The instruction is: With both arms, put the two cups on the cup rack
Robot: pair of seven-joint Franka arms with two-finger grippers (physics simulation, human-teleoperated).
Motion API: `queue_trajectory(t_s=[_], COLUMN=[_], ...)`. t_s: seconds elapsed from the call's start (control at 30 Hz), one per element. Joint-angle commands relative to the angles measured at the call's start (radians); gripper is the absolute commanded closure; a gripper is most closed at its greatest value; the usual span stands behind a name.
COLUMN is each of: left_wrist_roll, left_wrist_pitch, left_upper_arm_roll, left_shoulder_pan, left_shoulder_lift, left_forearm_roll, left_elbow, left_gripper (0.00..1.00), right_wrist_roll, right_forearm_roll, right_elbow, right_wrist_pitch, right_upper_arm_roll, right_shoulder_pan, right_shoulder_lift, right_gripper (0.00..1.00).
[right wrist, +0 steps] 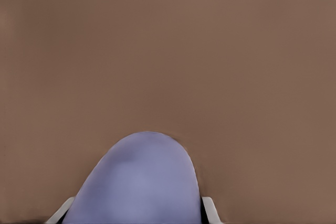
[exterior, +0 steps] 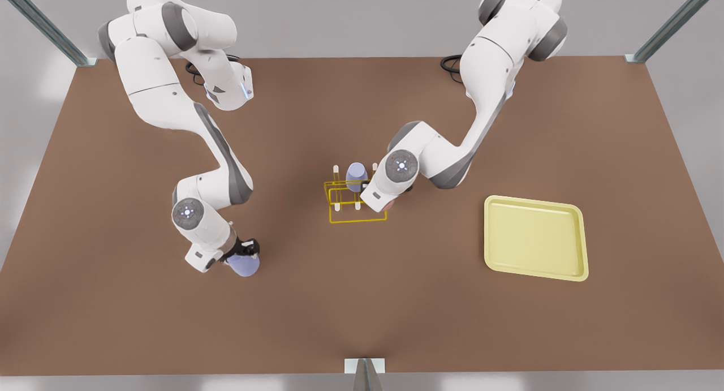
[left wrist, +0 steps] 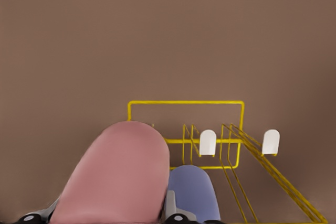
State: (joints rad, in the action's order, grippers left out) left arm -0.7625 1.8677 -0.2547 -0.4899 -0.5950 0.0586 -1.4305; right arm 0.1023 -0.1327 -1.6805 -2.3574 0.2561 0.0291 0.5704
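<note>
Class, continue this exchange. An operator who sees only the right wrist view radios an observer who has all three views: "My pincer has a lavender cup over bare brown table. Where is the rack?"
Observer: The cup rack stands toward the front view's right of your right pincer and its lavender cup, well apart from them.
Operator: Is anything on it yet?
Observer: Yes, a second lavender cup sits on it among the pegs.
Operator: And the other arm?
Observer: The left pincer grips a pink cup at the rack, right beside that second cup.
</note>
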Motion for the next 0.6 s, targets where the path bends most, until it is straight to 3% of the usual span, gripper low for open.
queue_trajectory(t_s=[0.0, 0.07, 0.1, 0.33, 0.47, 0.57], left_wrist_roll=[-0.353, -0.353, -0.353, -0.347, -0.302, -0.154], left_wrist_pitch=[-0.007, 0.013, 0.013, -0.032, -0.225, -0.478], left_upper_arm_roll=[-0.008, -0.008, -0.008, -0.008, -0.008, -0.001], left_shoulder_pan=[-0.003, -0.001, 0.002, 0.037, 0.148, 0.259], left_shoulder_lift=[-0.003, -0.002, -0.002, 0.007, 0.052, 0.058], left_forearm_roll=[0.003, 0.009, 0.009, 0.001, -0.034, -0.089], left_elbow=[0.001, 0.001, 0.001, 0.001, 0.080, 0.301], left_gripper=[0.14, 0.14, 0.00, 0.00, 0.00, 0.00], right_wrist_roll=[0.023, 0.027, 0.023, 0.023, 0.016, 0.008], right_forearm_roll=[-0.005, -0.004, -0.004, 0.016, 0.039, 0.059], right_elbow=[0.001, -0.001, 0.002, 0.018, 0.048, 0.054], right_wrist_pitch=[0.037, 0.049, 0.058, 0.064, 0.098, 0.142], right_upper_arm_roll=[0.037, 0.091, 0.118, 0.261, 0.339, 0.411], right_shoulder_pan=[0.002, 0.002, 0.002, 0.015, 0.000, -0.072], right_shoulder_lift=[-0.023, -0.041, -0.047, -0.041, -0.053, -0.070], right_gripper=[0.24, 0.24, 0.24, 0.24, 0.24, 0.23])
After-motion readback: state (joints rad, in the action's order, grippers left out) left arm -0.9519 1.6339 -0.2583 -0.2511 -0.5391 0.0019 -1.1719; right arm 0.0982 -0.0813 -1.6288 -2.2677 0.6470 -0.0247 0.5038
